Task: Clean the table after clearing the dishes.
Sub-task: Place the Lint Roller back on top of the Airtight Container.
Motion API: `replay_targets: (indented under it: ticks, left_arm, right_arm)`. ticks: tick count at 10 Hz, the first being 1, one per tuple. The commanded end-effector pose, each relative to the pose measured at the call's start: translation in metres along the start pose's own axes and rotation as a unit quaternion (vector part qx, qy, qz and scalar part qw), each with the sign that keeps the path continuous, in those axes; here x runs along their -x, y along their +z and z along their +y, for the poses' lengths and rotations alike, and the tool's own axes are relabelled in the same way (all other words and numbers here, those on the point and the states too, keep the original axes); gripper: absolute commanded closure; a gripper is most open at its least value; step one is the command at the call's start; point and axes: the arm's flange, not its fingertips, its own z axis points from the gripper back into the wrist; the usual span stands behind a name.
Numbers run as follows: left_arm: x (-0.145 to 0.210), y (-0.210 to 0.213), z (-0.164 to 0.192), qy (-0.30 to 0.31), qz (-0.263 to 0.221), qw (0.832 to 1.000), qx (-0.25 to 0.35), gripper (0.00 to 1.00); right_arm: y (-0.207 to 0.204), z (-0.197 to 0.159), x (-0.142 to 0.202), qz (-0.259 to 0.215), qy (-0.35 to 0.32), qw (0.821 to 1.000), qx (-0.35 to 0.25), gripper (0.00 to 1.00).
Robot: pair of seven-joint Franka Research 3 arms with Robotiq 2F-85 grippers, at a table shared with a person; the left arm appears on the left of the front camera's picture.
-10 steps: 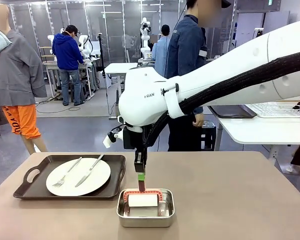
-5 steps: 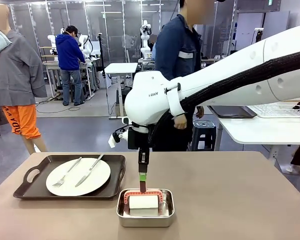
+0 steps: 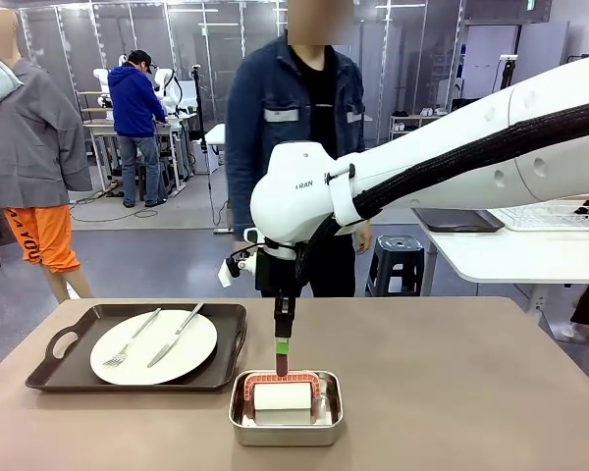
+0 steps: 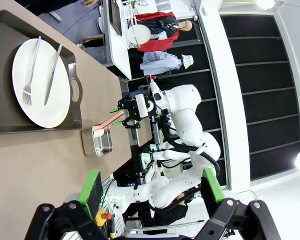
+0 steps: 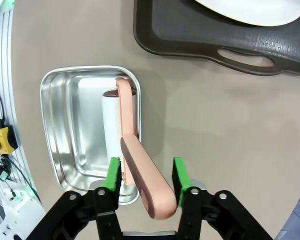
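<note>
The left gripper (image 4: 151, 172) is up off the tabletop (image 3: 471, 392) with its jaws spread wide and nothing between them.

At the left of the tabletop sits the dark tray (image 3: 226, 339). It carries the white plate (image 3: 196, 348), with the fork (image 3: 132, 339) and the knife (image 3: 176, 335) lying side by side on it. The dishes are therefore not cleared yet. A person (image 3: 290, 108) stands at the far side, behind the middle of the tabletop, with neither hand near the tray.

Just right of the tray, at the near edge, is the steel pan (image 3: 286, 434). The roller (image 3: 281, 396) lies in it, with its white roll down in the pan. The right gripper (image 3: 281, 349) hangs straight above. In the right wrist view the pink handle (image 5: 140, 165) rises between its green pads, but the jaws are open and not holding it. The rest of the tabletop to the right is bare.

I judge that the step in hand is the cleaning tool at the pan, not the wiping itself. The next move calls for a firm hold on the handle and a straight lift that clears the pan's wall. The roll would then go down flat on the bare stretch to the right. The patch under the tray can only be cleaned once the tray is gone
</note>
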Motion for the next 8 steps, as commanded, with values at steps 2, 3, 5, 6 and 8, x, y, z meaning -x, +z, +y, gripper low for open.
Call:
replay_targets:
  ticks: [2,3,5,6,8]
  left_arm:
    - [0.003,0.002,-0.002,-0.001,0.003,1.0,0.003,0.0]
    - [0.003,0.002,-0.002,-0.001,0.003,1.0,0.003,0.0]
    - [0.003,0.002,-0.002,-0.001,0.003,1.0,0.003,0.0]
    - [0.003,0.002,-0.002,-0.001,0.003,1.0,0.003,0.0]
    - [0.003,0.002,-0.002,-0.001,0.003,1.0,0.003,0.0]
  right_arm:
    - [0.011,0.0,-0.003,0.006,0.017,1.0,0.015,0.0]
    - [0.014,-0.002,-0.005,0.011,0.016,1.0,0.016,0.0]
    - [0.022,-0.003,-0.006,0.011,0.015,1.0,0.022,0.0]
    - [0.023,-0.003,-0.005,0.008,0.012,1.0,0.023,0.0]
    - [0.022,-0.004,-0.005,0.001,0.008,1.0,0.02,0.0]
